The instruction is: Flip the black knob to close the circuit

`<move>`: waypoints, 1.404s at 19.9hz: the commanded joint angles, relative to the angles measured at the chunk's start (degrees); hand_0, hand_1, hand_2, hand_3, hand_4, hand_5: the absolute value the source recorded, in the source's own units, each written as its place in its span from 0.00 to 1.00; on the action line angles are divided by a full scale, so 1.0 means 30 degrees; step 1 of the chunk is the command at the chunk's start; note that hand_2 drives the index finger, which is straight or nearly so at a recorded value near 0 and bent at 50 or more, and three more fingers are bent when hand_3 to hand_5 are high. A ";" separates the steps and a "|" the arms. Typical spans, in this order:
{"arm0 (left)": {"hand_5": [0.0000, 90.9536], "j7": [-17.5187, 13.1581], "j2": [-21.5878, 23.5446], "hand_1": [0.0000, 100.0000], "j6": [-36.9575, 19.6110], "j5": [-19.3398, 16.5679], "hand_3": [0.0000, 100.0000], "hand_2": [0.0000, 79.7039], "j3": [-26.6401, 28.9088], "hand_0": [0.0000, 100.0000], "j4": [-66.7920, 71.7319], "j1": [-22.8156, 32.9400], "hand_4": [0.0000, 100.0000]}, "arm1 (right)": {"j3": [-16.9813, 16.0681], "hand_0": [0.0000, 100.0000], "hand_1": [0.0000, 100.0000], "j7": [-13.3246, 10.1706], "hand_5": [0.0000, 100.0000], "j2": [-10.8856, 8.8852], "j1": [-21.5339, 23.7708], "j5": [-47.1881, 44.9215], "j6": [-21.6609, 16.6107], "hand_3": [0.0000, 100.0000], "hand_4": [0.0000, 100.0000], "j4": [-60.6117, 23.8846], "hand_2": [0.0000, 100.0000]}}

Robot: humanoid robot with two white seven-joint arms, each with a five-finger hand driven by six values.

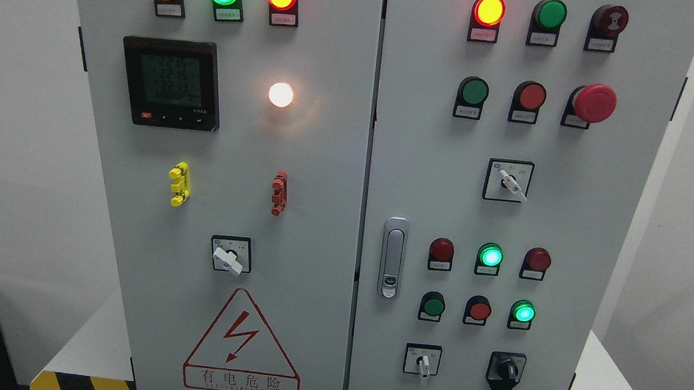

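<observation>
Black knob [505,372]: low on the right door of the electrical cabinet [336,320], bottom row, rightmost control. Its handle looks roughly upright, leaning slightly; the exact position marks are too small to read. Untouched at this moment.

Just to its left on the same row sits a white-handled selector switch [422,360], handle pointing down. Above the two are a row of three pushbuttons and a row of indicator lamps, with the green lamp [490,256] lit. The door latch [393,257] stands at the right door's left edge, beside the seam between the doors.

Further out: a red emergency stop mushroom [594,103] high on the right door; on the left door a digital meter [171,82] with its readout on, a glowing white lamp [281,94], and a high-voltage warning triangle [244,344] at the bottom.

Neither robot hand is in view, so the state of their fingers cannot be told. Judgement: task not yet started. The knob lies low and right, so the right arm seems the natural reach; care needed not to bump the neighbouring white selector.
</observation>
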 commanded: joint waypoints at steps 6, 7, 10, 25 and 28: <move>0.00 -0.0003 -0.0004 0.00 0.0002 -0.0411 0.00 0.00 -0.0381 0.00 0.0440 0.0000 0.00 | -0.0126 0.00 0.00 0.0837 0.69 -0.0767 -0.1519 0.1063 0.1285 0.97 0.76 -0.1406 0.76; 0.00 -0.0003 -0.0004 0.00 0.0002 -0.0411 0.00 0.00 -0.0381 0.00 0.0440 0.0000 0.00 | -0.0126 0.00 0.00 0.0866 0.69 -0.0767 -0.1577 0.1063 0.1402 0.96 0.76 -0.1524 0.76; 0.00 -0.0003 -0.0004 0.00 0.0002 -0.0411 0.00 0.00 -0.0381 0.00 0.0411 0.0000 0.00 | -0.0038 0.00 0.00 0.1128 0.70 -0.0709 -0.1752 0.1063 0.1695 0.97 0.76 -0.1875 0.76; 0.00 -0.0003 -0.0003 0.00 0.0002 -0.0411 0.00 0.00 -0.0381 0.00 0.0440 0.0000 0.00 | 0.1016 0.00 0.00 0.2360 0.70 0.0109 -0.3423 0.2965 0.3805 0.96 0.76 -0.2404 0.76; 0.00 -0.0003 -0.0004 0.00 0.0002 -0.0411 0.00 0.00 -0.0381 0.00 0.0411 0.0000 0.00 | 0.1046 0.00 0.00 0.2419 0.70 0.0638 -0.3539 0.3640 0.4272 0.97 0.77 -0.2433 0.76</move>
